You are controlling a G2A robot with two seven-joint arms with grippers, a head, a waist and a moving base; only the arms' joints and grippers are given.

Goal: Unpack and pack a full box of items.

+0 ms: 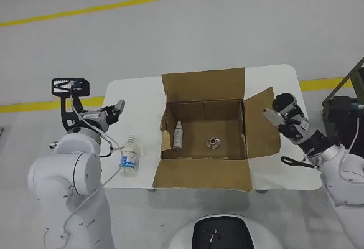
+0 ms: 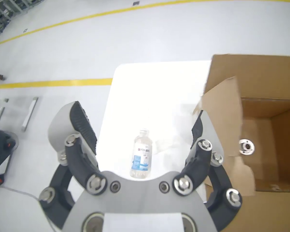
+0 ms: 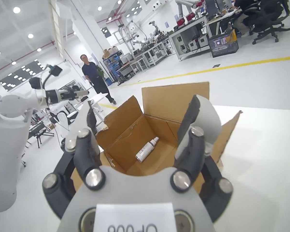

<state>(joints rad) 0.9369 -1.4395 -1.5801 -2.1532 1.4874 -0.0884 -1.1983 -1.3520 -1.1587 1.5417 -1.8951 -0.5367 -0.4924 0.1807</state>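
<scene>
An open cardboard box (image 1: 188,174) stands in the middle of the white table (image 1: 138,99), flaps spread. Inside lie a white spray bottle (image 1: 178,135) (image 3: 147,150) and a small metal ring part (image 1: 213,143) (image 2: 246,146). A clear bottle with a blue label (image 1: 129,155) (image 2: 142,156) lies on the table left of the box. My left gripper (image 1: 117,108) (image 2: 140,119) hangs open above that bottle, holding nothing. My right gripper (image 1: 272,112) (image 3: 141,114) is open and empty at the box's right flap, facing the box.
The table's left part behind the bottle and its right part beyond the box flap (image 1: 261,124) are bare white surface. A dark frame (image 1: 362,81) stands off the table at the far right. Yellow floor lines (image 1: 20,107) run behind.
</scene>
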